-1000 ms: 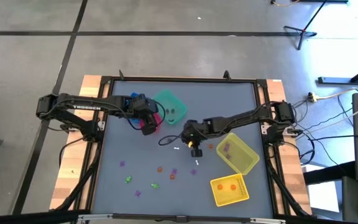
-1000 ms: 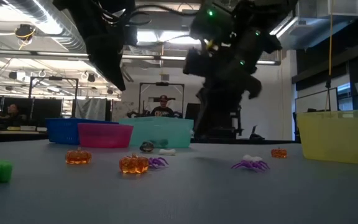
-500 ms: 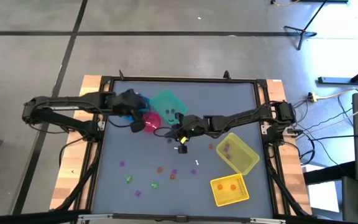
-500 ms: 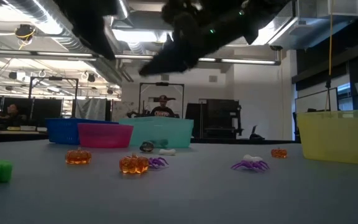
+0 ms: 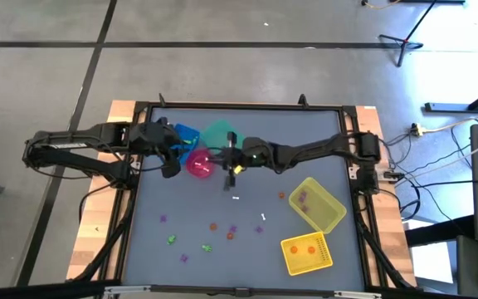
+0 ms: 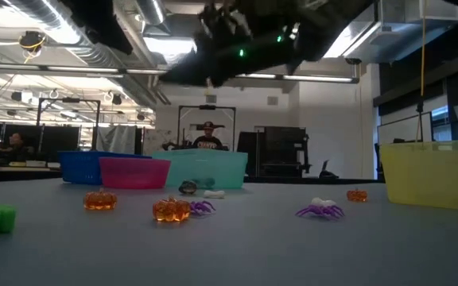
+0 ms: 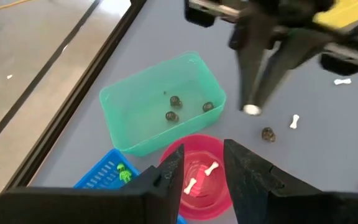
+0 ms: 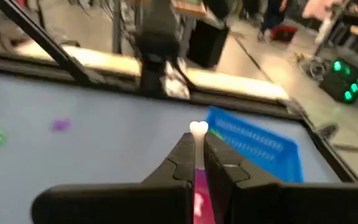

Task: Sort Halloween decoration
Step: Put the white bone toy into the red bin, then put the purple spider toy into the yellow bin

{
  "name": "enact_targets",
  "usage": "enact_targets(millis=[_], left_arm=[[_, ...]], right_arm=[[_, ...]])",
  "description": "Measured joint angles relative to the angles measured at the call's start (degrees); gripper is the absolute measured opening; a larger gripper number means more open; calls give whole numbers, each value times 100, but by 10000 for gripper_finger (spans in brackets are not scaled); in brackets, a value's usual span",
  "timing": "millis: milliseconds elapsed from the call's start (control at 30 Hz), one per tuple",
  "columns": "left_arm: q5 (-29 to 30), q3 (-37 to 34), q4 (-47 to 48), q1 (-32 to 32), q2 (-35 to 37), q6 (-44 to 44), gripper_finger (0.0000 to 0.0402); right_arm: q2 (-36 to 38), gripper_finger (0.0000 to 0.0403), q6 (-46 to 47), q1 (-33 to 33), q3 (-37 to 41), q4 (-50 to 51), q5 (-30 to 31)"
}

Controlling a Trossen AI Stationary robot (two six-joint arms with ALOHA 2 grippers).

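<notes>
High view is evenly lit, soft faint shadows under arms on the table [image 5: 305,124], no glare. Low view is backlit: ceiling strip lights [image 6: 62,59] glow bright, arms overhead go to near-black silhouettes w/ a green LED [image 6: 241,53], and nearest trinkets look soft. Right wrist view is motion-blurred, bg smeared, only the fingers [image 8: 182,158] fairly crisp; left wrist view is bright and sharp at the bins [image 7: 160,102], its own fingers [image 7: 247,171] soft up close.
</notes>
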State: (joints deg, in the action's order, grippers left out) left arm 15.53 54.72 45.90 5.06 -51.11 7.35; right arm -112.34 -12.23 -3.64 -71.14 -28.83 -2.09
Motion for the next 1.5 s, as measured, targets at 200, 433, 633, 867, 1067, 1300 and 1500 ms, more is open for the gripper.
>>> enact_targets(millis=[200,433,633,867,1067,1300,1500], left_arm=[[1,0,9,0,11,0,96],[4,-1,3,-11,11,0,96],[4,-2,1,-11,11,0,96],[2,-2,1,-11,9,0,96],[4,-7,-2,-11,9,0,96],[4,-9,-8,-11,9,0,96],[2,-9,-8,-11,9,349,96]], right_arm=[[-703,19,-2,-222,-483,25,0],[-1191,19,-4,-285,-902,67,-2],[-1243,23,-4,-271,-987,60,-48],[-1243,97,-4,-277,-987,152,-48],[-1243,157,-4,-275,-987,234,-49],[-1243,178,-4,-275,-987,280,-49],[-895,179,-184,-186,-983,1206,13]])
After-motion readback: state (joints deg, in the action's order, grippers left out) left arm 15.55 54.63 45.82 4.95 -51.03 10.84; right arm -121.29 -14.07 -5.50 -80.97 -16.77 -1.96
